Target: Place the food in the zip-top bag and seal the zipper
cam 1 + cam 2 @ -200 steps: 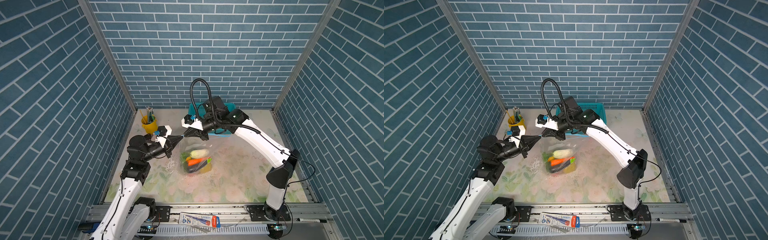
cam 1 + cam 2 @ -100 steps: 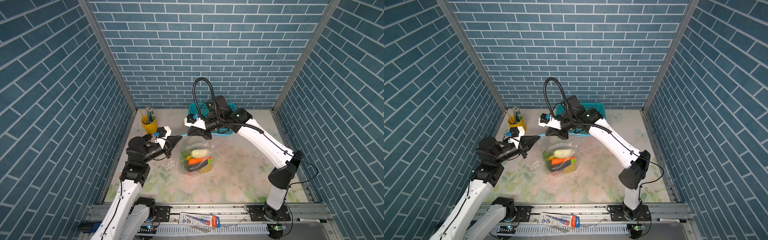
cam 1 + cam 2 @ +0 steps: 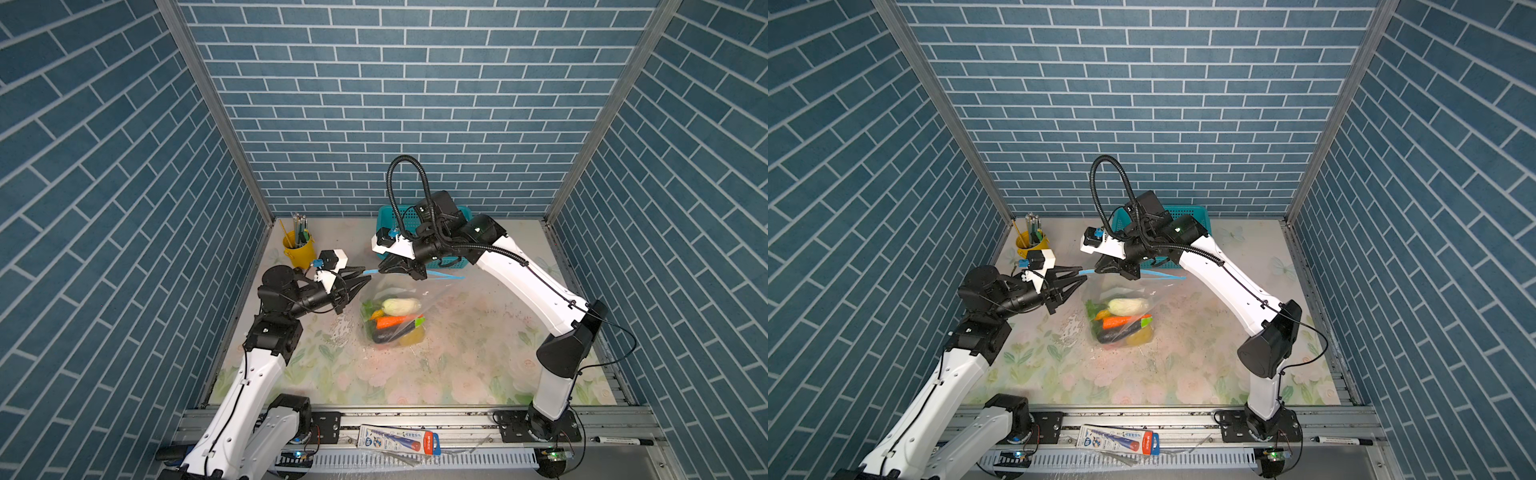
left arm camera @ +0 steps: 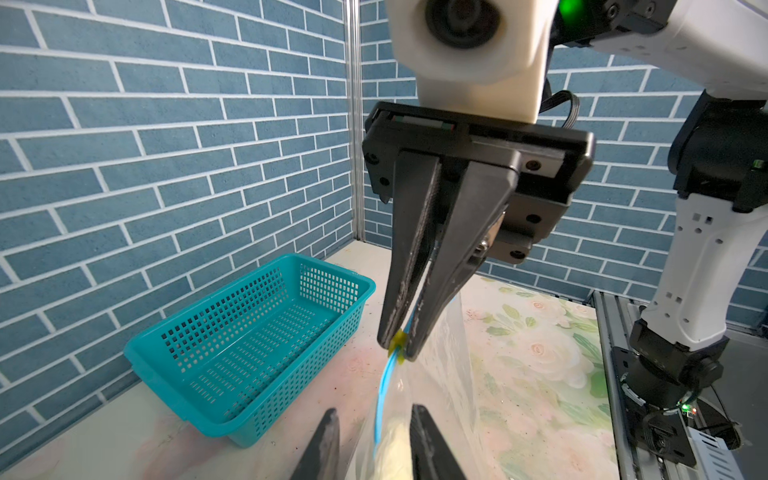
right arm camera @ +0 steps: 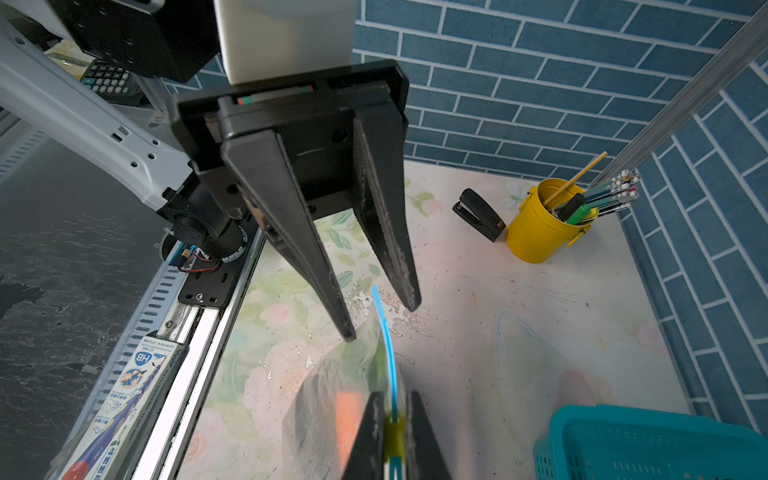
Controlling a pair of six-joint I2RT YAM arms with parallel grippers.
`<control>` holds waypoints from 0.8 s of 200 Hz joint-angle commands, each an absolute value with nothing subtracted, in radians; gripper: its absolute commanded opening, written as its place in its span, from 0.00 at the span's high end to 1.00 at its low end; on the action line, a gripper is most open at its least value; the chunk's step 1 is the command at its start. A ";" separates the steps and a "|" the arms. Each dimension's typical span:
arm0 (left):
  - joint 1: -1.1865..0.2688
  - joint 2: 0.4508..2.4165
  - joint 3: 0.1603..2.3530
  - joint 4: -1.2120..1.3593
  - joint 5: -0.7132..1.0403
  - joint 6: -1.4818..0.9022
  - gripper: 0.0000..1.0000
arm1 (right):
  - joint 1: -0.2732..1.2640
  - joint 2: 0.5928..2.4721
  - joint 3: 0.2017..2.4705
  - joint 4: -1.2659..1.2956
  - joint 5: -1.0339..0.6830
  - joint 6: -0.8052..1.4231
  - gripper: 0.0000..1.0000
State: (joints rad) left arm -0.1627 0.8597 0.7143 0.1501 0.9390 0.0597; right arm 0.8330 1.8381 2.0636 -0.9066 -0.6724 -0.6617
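— Where is the zip-top bag (image 3: 419, 293)?
— On the tabletop (image 3: 478, 353) between the 2 arms, food (image 3: 392, 322) inside. The right gripper (image 4: 397, 347) is clamped on the slider (image 4: 397, 340) of the zipper (image 4: 380, 399); the left gripper (image 5: 380, 322) stands apart around the zipper end.

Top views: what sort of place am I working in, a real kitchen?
Probably a lab test booth, not a kitchen: blue brick-print panels close three sides, an aluminium mounting rail runs along the front, and a floral mat carries props like a yellow pen cup.

Robot lab booth, brick-print walls (image 3: 395, 104), aluminium rail (image 3: 415, 419)
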 commanded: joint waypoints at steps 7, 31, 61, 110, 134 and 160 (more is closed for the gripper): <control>-0.177 0.880 0.749 0.176 0.956 0.061 0.69 | 0.835 1.839 2.118 -0.933 -0.709 -0.698 0.96; -0.185 0.891 0.758 0.177 0.959 0.064 0.72 | 0.836 1.839 2.118 -0.933 -0.709 -0.698 0.96; -0.187 0.897 0.761 0.189 0.972 0.063 0.78 | 0.838 1.839 2.120 -0.936 -0.710 -0.700 0.96; -0.195 0.901 0.764 0.193 0.978 0.064 0.91 | 0.838 1.841 2.120 -0.936 -0.711 -0.698 0.96; -0.196 0.904 0.764 0.193 0.980 0.065 1.00 | 0.838 1.838 2.120 -0.938 -0.709 -0.698 0.96; -0.197 0.899 0.763 0.189 0.982 0.068 1.00 | 0.840 1.833 2.118 -0.940 -0.699 -0.693 0.95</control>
State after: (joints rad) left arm -0.1913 0.9031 0.7361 0.1741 0.9653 0.0624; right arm 0.8352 1.8385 2.0674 -0.9134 -0.6769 -0.6617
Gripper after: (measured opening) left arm 0.050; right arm 0.095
